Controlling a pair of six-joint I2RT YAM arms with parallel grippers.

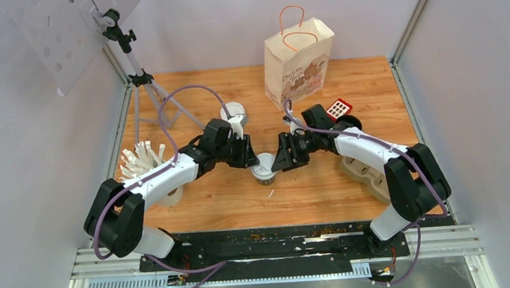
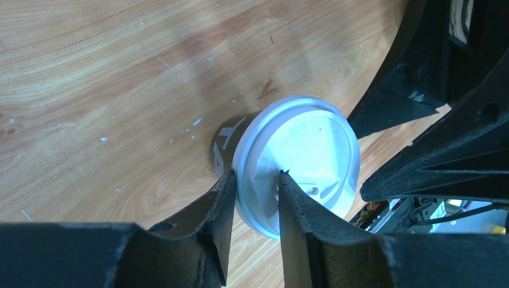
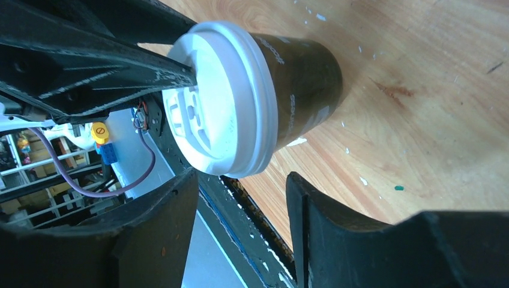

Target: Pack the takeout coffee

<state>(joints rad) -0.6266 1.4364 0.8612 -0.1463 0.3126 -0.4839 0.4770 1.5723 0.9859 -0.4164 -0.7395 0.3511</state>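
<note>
coffee cup (image 1: 264,169) stands upright mid-tabletop (image 1: 229,201). left claw (image 2: 257,175), at its 9 o'clock, is clenched on the rim of its white lid (image 2: 312,150). right claw (image 3: 241,177), at 3 o'clock, is released, fingers spread just off the cup. a second cup (image 1: 234,111) stands at 11 o'clock, a paper bag (image 1: 298,58) at 1 o'clock.

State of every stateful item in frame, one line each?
centre cup: upright, lidded, lid rim pinched
back cup: upright, lidded, untouched
paper bag: standing, handles up
left gripper: shut on centre cup's lid rim
right gripper: open, clear of cup
</note>
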